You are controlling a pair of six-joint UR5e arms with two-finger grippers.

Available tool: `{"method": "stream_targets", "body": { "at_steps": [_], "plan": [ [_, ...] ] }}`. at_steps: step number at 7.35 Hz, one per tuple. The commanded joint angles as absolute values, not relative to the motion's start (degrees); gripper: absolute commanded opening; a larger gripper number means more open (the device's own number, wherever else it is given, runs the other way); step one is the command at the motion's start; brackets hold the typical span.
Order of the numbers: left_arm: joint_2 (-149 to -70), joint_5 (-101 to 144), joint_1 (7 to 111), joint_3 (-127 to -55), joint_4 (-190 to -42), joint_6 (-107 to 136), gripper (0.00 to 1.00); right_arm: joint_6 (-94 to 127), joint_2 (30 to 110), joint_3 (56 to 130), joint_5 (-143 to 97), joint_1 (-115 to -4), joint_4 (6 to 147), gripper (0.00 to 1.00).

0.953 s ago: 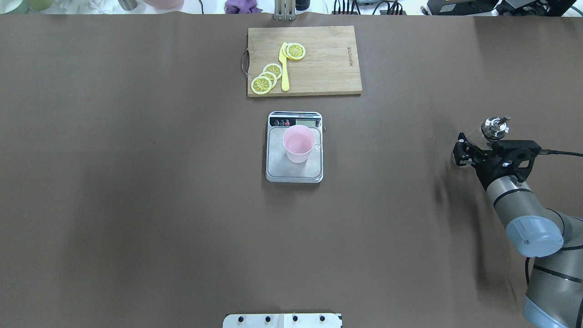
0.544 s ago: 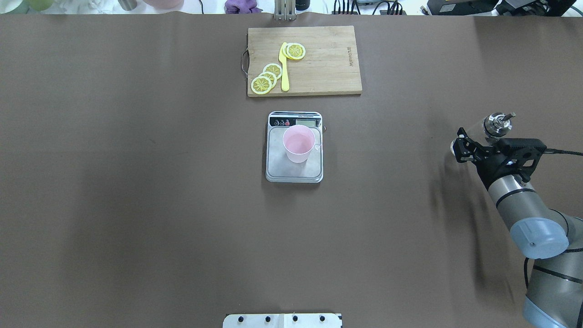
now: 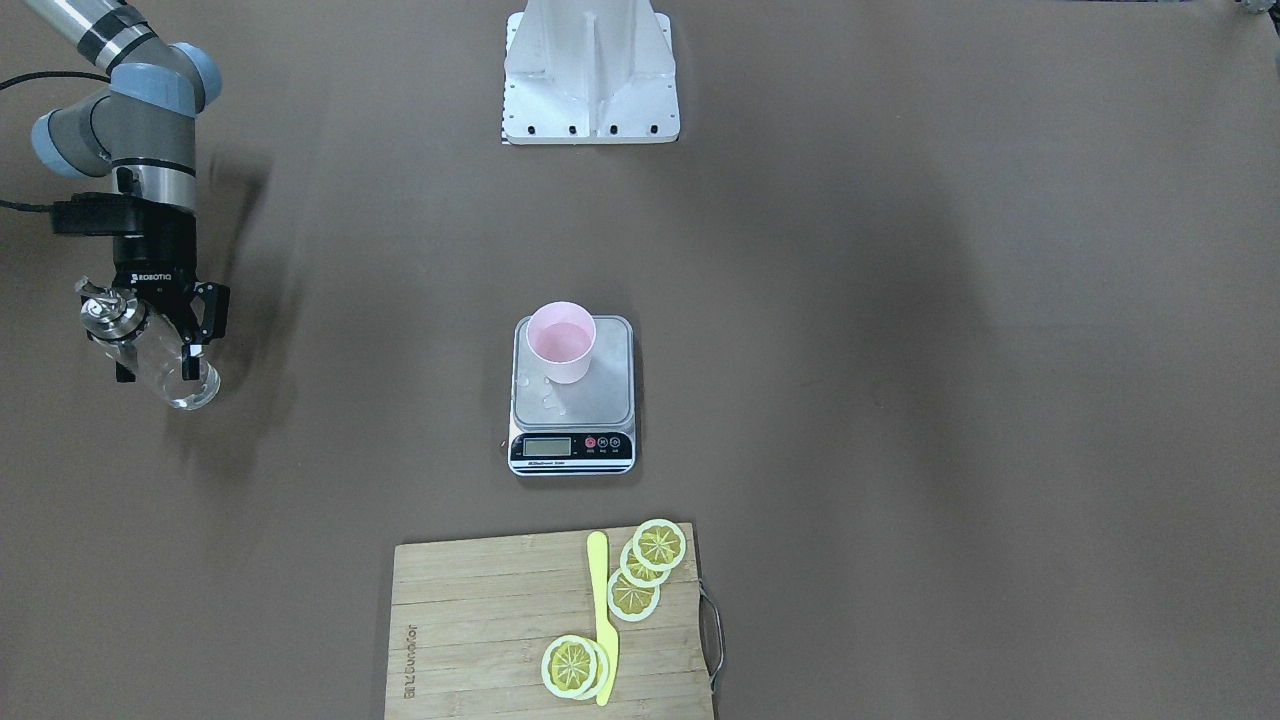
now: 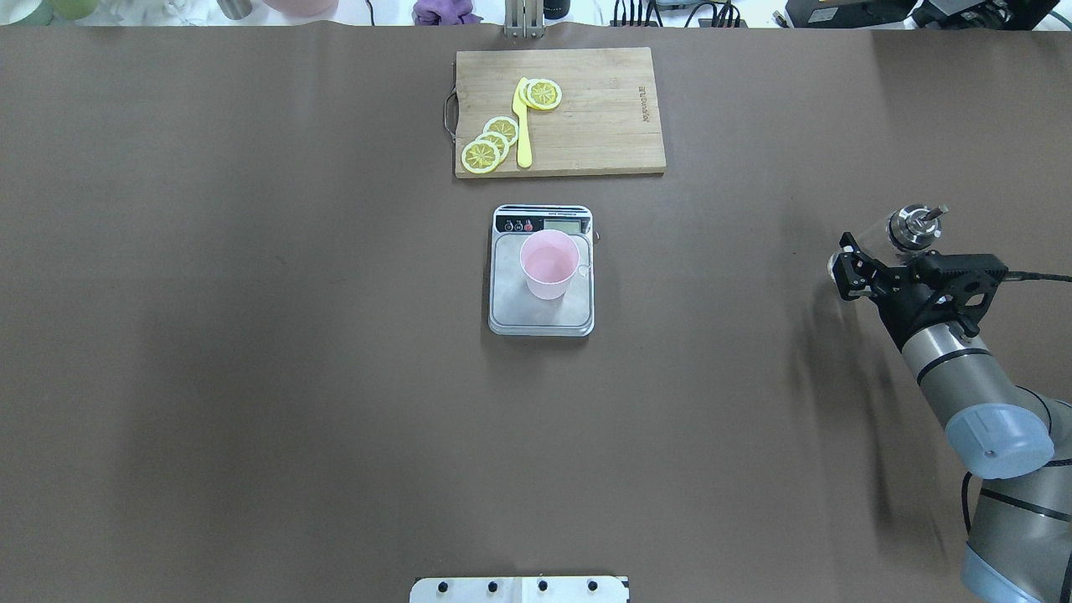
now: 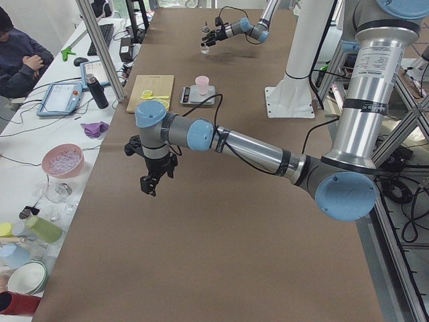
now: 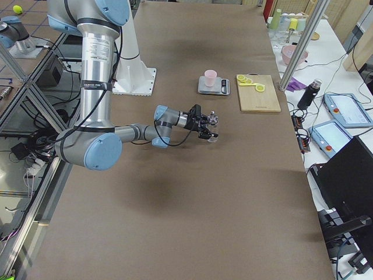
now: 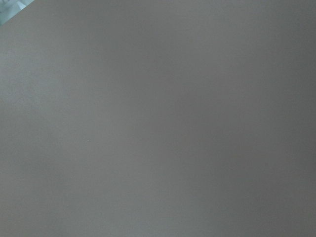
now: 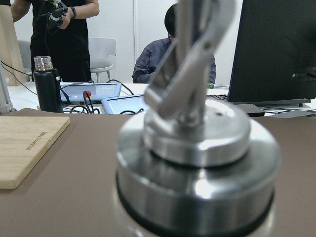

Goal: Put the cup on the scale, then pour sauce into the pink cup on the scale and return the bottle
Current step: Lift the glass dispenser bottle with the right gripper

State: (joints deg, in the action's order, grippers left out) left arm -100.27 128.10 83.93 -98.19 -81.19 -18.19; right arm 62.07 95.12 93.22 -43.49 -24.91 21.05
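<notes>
The front-facing view shows the bottle's (image 3: pixel 185 385) glass body, clamped in the right claw (image 3: pixel 157 360), well apart from the cup (image 3: pixel 560 342) on the scale (image 3: pixel 600 400). The left claw (image 5: pixel 149 184) shows just in the left side view; it is open and empty.

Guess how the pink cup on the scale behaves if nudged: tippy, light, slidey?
Likely light: the cup looks like thin plastic, smaller than the scale platform. Probably tippy: it tapers to a base narrower than its rim. May slide easily, since the steel platform looks smooth, with apparent wet spots beside it.
</notes>
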Motion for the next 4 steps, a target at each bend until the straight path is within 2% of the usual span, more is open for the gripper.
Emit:
{"method": "stream_targets", "body": {
  "at_steps": [1,4],
  "plan": [
    [-97.4,131.55,85.07,-98.0,-78.5,-18.71,0.98,61.53,94.83,93.25,-43.68,-24.87,20.57,0.0],
    [-92.55,133.42,90.16,-98.79,-77.97,-18.72,0.98,59.85,93.7,94.12,-43.42,-24.87,20.57,0.0]
  ]
}}
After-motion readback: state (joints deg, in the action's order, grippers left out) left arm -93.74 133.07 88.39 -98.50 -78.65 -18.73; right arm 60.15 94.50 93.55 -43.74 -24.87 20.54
